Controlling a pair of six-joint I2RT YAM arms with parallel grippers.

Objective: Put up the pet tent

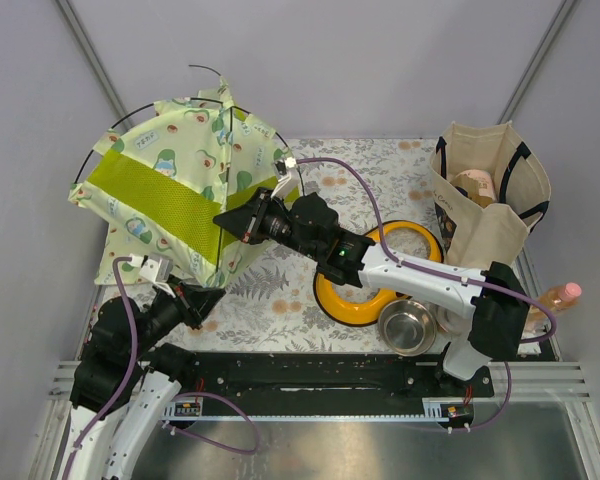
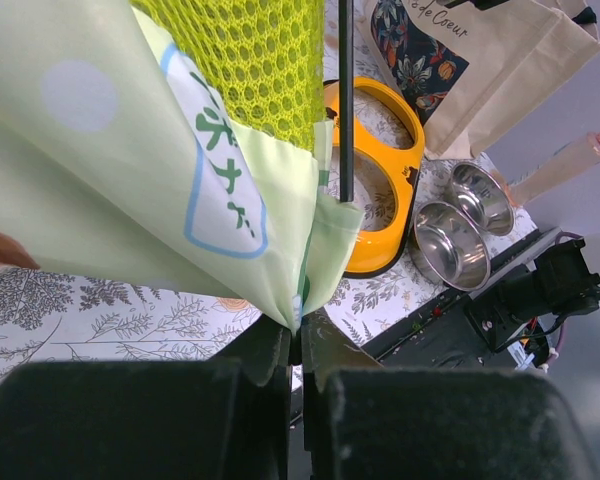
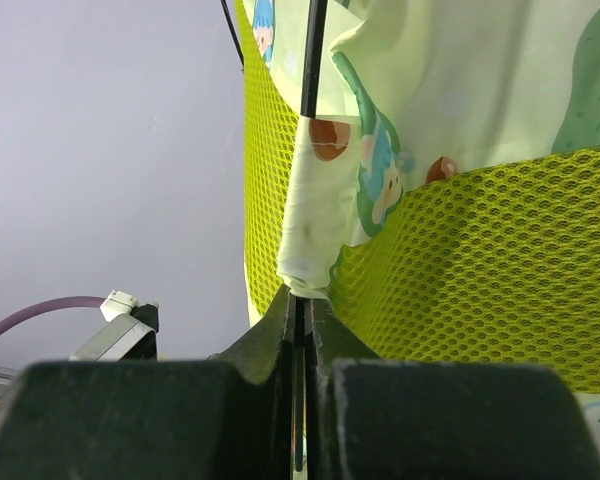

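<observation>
Floral-clothed desk [image 1: 280,290] holds the pet tent [image 1: 170,190] at upper left, half raised, poles [image 2: 345,100] arched. My left tool [image 2: 300,345] pinches its bottom corner; my right tool [image 3: 298,305] pinches a pole in its fabric sleeve farther up the same edge. Standing it square seems left.

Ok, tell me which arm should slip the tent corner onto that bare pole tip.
Left, probably. The left claw is shut on the tent corner right below the bare pole tip. The right claw pinches the pole in its fabric sleeve, farther up the same edge.
</observation>
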